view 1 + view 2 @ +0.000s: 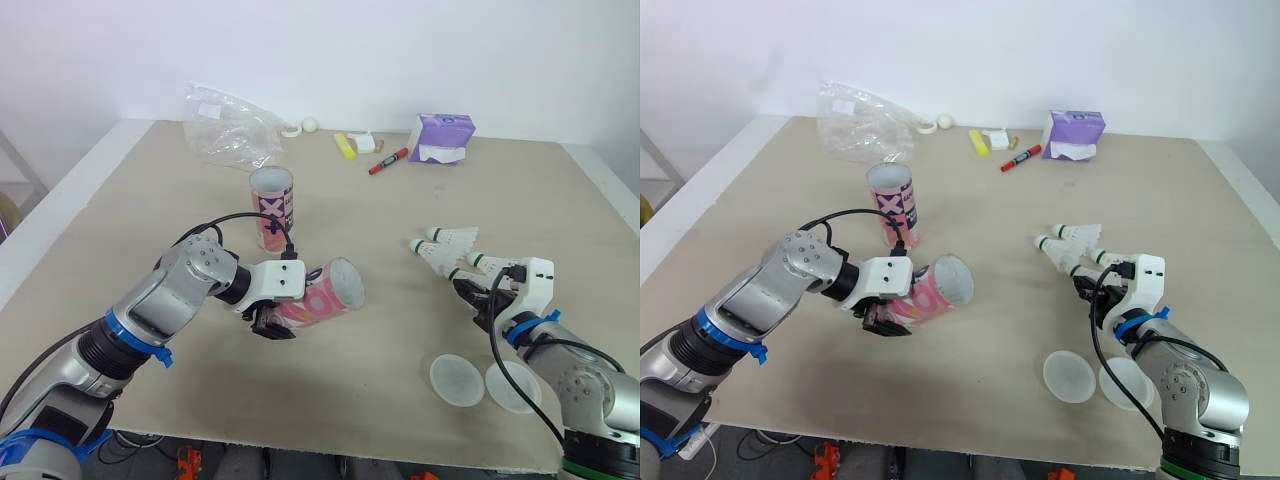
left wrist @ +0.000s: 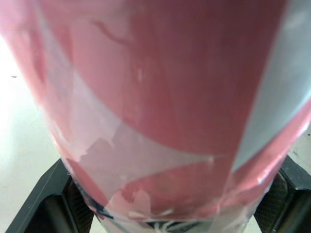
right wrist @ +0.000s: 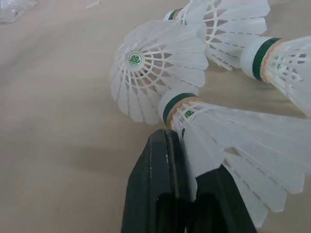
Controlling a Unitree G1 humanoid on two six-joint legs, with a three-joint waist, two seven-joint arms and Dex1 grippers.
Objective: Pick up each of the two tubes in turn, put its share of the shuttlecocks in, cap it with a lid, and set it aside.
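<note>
Two translucent lids are lying side by side at the near right. Right gripper, just beyond them, is pinching the feather skirt of one shuttlecock, fingers almost closed; other shuttlecocks are lying just beyond. Left gripper is clamping a pink tube lying on its side at centre, open mouth facing right. Second tube is standing upright farther back. Plastic bag, red marker and purple tissue pack are sitting at the far side.

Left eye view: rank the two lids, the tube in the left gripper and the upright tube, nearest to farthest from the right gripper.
1. Lids, just beside the right gripper.
2. Held tube, leftward, in the left gripper.
3. Upright tube, farther left and back.
</note>
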